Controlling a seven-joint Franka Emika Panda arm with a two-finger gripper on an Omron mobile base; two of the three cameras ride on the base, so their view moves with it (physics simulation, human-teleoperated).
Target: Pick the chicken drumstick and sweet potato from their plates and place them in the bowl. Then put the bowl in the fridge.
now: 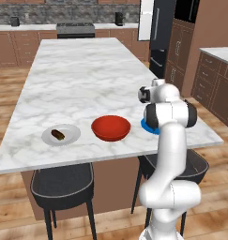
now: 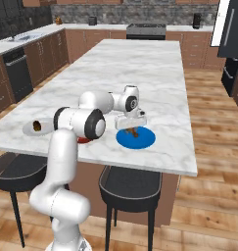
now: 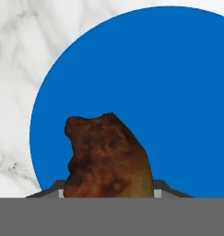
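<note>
Chicken drumstick [image 3: 109, 156] sits clamped in the downward-pointing pincer [image 2: 131, 128], arm bent low over the blue plate [image 2: 145, 139].

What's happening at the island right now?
The white arm's gripper is down over the bright blue round plate, jaws closed around the brown chicken drumstick, which looks barely off the plate, if at all. The glossy red-orange bowl sits empty on the marble island counter. A dark sweet potato lies on the pale grey-white plate beside it.
</note>
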